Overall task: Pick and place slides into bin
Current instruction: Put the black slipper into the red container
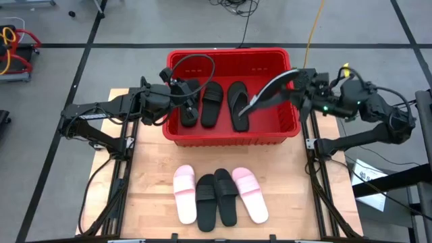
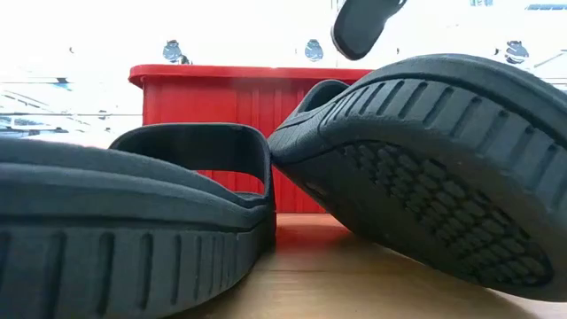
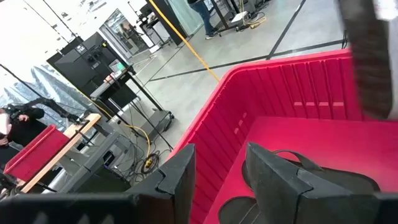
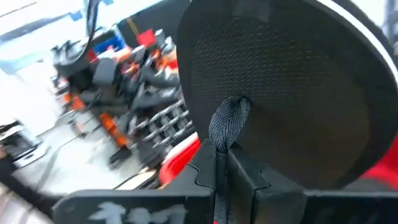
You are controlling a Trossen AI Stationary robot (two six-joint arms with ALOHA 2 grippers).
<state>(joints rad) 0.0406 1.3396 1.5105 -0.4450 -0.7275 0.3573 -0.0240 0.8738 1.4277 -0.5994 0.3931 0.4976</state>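
The red bin stands at the table's far middle with three black sandals lying in it. My right gripper is over the bin's right end, shut on a black flip-flop, which also shows high in the low view. My left gripper is open and empty over the bin's left end, its fingers apart in the left wrist view. Two pink slides and two black slides lie on their soles at the table's near middle. My right gripper pinches the flip-flop's grey woven thong strap between its two fingers. The fingers come from the table's right side. The flip-flop is lifted clear and tilted, its sole standing broad before the fingers and its free end slanting down into the bin.
The two black slides fill the low view in front of the bin. Bare wood lies between the bin and the slides on the table. Papers lie off the table's right edge. Cables run over the bin's far left corner.
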